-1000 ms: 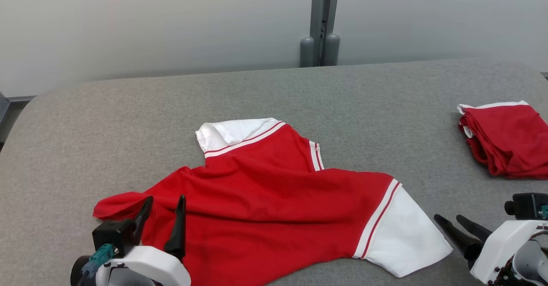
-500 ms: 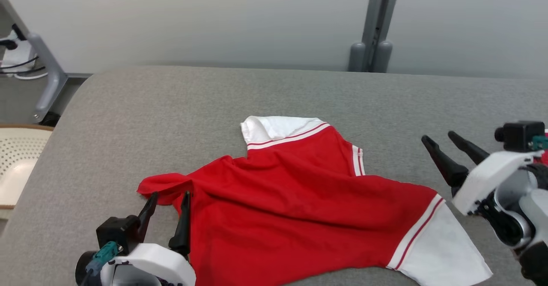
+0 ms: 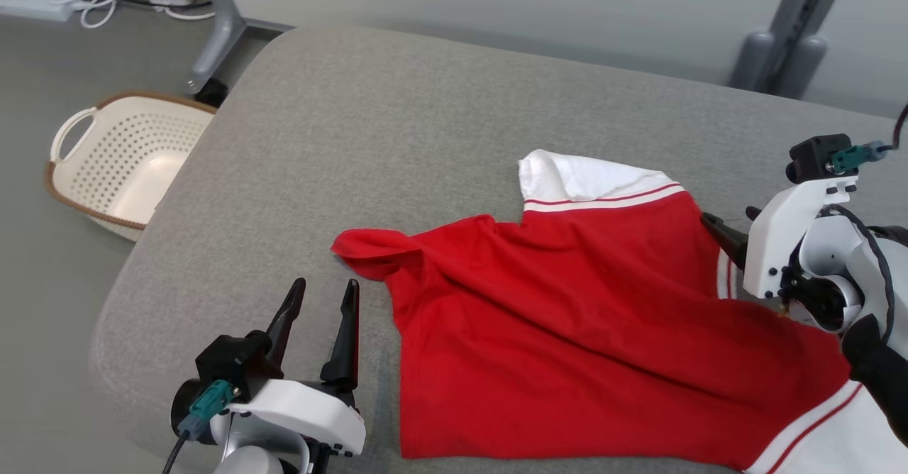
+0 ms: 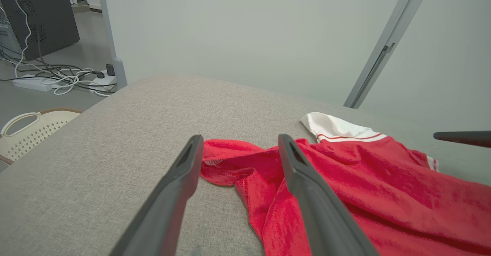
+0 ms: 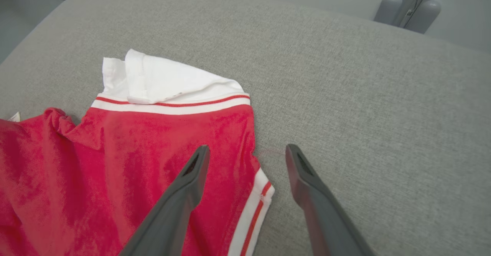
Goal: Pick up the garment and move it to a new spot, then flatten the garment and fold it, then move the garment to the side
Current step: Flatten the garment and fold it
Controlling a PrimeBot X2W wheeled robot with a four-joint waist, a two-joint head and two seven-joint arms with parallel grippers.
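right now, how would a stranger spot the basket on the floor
Start at the grey fabric-covered table and look off its left edge to the floor. There sits a cream plastic laundry basket; unlike the white cables beyond, it has perforated walls and a brown rim.

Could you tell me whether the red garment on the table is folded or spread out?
Spread out, not folded: the red garment lies open and wrinkled on the table, a white sleeve sticking out, one corner bunched.
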